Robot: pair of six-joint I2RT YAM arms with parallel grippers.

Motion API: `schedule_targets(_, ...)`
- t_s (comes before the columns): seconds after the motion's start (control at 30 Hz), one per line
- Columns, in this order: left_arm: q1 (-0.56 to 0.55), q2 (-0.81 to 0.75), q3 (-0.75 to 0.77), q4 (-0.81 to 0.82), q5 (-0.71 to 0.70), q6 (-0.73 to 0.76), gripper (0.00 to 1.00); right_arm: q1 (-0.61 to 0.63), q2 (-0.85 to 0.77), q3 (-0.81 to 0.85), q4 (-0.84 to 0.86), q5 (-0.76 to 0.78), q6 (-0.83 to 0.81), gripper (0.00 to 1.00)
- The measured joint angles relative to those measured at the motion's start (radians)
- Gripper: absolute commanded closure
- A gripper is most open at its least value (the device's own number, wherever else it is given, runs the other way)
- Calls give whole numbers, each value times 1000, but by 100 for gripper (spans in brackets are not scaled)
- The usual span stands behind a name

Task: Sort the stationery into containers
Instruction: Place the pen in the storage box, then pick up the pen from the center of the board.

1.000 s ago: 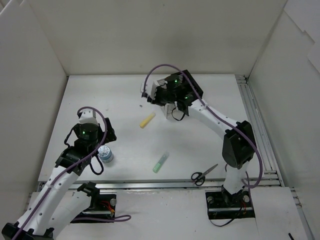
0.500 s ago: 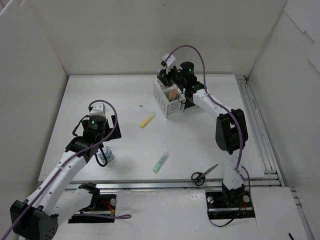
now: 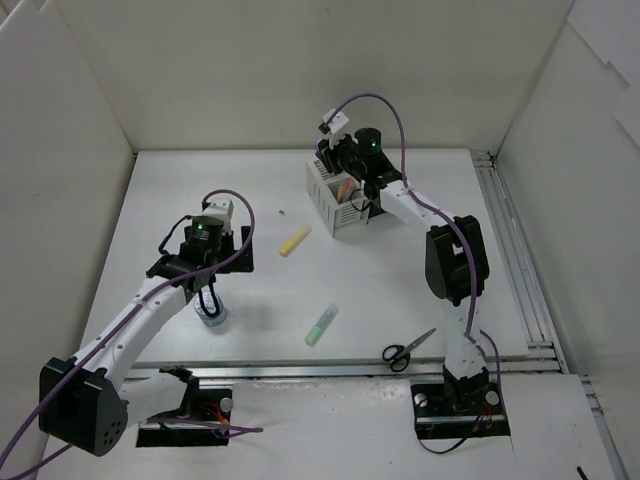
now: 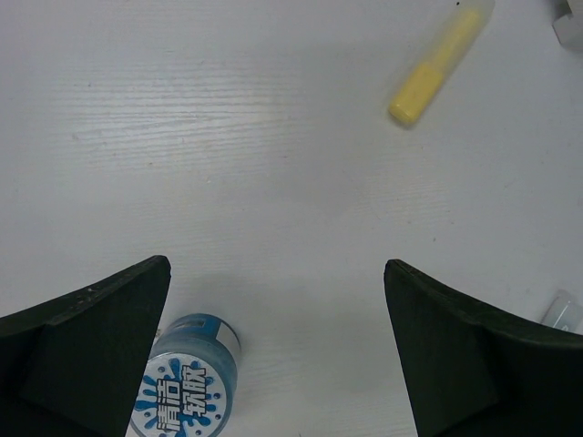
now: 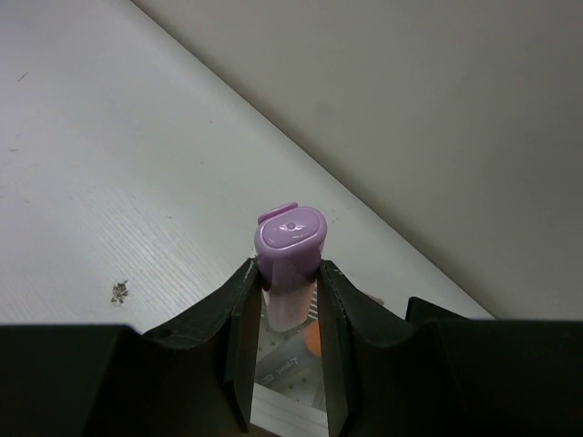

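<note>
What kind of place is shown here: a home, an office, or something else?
Probably a lab robot test bench: a white table walled by plain panels, a left arm and right arm bolted at its edge, scissors laid out.

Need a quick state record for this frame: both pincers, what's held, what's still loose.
left pincer: open, empty
near left pincer: jar, standing by one fingertip
right pincer: shut on purple marker
purple marker pose: upright, cap up, above white holder
in holder: orange item visible below the purple marker
not yet sorted: yellow marker, green marker, scissors, jar
</note>
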Motion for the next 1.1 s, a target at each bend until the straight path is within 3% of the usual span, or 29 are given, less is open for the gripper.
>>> schedule_targets(0.1,0,23,5,10,23,14,1,0,0,0,0,50,0,87)
schedule_targets(0.27,0,56,27,29,85,42,0,1,0,-1,0,124,4,71)
schedule_targets(0.37,0,100,66,31,117,68,0,6,0,-11,5,142,5,54)
schedule_targets(0.4,0,118,84,32,125,76,1,6,-1,-20,7,148,4,42)
schedule_targets(0.57,0,205,149,40,173,123,1,20,-19,-87,3,173,6,23)
schedule_targets(0.67,-3,256,178,39,198,153,0,26,-61,-132,-8,187,19,2)
schedule_targets(1.1,-81,530,354,32,209,206,0,34,-500,-453,82,317,171,2)
